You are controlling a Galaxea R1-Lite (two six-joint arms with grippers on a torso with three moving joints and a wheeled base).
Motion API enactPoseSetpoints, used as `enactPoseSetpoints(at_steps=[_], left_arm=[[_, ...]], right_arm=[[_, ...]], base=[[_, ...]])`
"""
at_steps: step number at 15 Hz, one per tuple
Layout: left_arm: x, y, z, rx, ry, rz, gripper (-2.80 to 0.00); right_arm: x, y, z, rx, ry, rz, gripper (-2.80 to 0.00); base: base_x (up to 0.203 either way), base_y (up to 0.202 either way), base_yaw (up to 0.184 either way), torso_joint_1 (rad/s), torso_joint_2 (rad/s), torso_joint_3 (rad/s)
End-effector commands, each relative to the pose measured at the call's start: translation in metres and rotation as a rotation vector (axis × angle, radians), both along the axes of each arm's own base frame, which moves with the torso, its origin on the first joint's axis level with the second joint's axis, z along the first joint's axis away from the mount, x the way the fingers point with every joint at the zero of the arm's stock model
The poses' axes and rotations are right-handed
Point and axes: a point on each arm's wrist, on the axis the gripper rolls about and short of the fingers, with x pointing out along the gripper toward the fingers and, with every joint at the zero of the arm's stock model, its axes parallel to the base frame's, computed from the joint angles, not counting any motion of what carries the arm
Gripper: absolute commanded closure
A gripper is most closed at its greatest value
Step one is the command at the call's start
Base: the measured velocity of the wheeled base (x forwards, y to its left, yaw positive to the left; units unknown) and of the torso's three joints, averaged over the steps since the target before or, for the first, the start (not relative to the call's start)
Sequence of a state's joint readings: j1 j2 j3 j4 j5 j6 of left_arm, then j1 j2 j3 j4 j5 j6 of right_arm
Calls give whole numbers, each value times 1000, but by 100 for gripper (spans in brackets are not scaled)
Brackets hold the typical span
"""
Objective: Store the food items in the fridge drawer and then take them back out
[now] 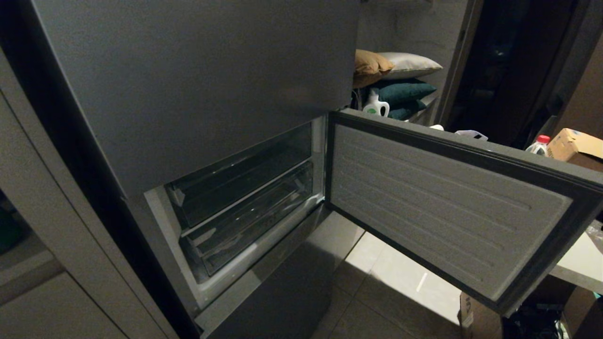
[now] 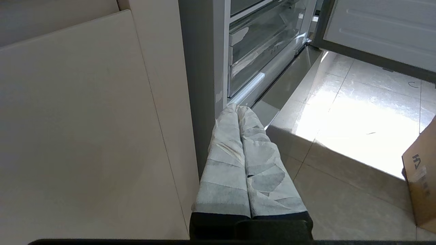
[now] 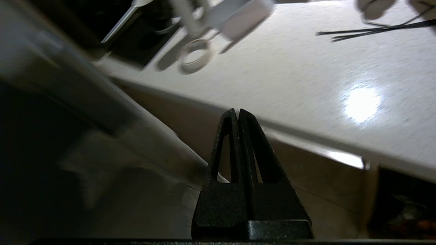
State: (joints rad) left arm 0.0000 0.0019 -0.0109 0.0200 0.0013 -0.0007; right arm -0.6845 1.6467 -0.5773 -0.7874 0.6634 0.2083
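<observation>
Head view: no arm visible, fridge drawer (image 1: 245,207) centre frame beside open door (image 1: 447,202), contents unclear; left wrist view: left gripper (image 2: 237,108) pressed shut, empty, low centre; right wrist view: blurred, right gripper (image 3: 237,111) closed, empty, before pale tabletop (image 3: 306,75).

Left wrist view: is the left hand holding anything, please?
No. The left hand is shut on nothing, its wrapped fingers pressed together near the fridge drawer.

Open fridge door (image 1: 447,202) swung right, ribbed inner liner showing. Stacked pillows (image 1: 400,80) upper centre, white detergent jug (image 1: 375,104) just below. Red-capped bottle (image 1: 538,146) beside cardboard box (image 1: 577,143), right edge. Tiled floor (image 1: 391,287) bottom.
</observation>
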Motion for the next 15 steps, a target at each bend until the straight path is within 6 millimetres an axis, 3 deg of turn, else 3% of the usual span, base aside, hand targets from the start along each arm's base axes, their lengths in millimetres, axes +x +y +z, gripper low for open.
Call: enactPoseSetpoints(at_steps=[1, 5, 9, 11, 15], left_arm=[[0, 0, 0, -1, 0, -1, 0], [0, 0, 0, 1, 0, -1, 0], [0, 0, 0, 0, 0, -1, 0], [0, 0, 0, 1, 0, -1, 0], [0, 0, 0, -1, 1, -1, 0]], right_arm=[[-55, 45, 25, -74, -99, 24, 0], [-132, 111, 3, -136, -184, 71, 0], [-188, 156, -7, -239, -373, 116, 0], [-198, 163, -3, -193, -421, 140, 0], [-191, 165, 12, -19, -333, 308, 0]], base=[[0, 0, 0, 0, 0, 0], [0, 0, 0, 0, 0, 0], [0, 0, 0, 0, 0, 0], [0, 0, 0, 0, 0, 0], [0, 0, 0, 0, 0, 0]])
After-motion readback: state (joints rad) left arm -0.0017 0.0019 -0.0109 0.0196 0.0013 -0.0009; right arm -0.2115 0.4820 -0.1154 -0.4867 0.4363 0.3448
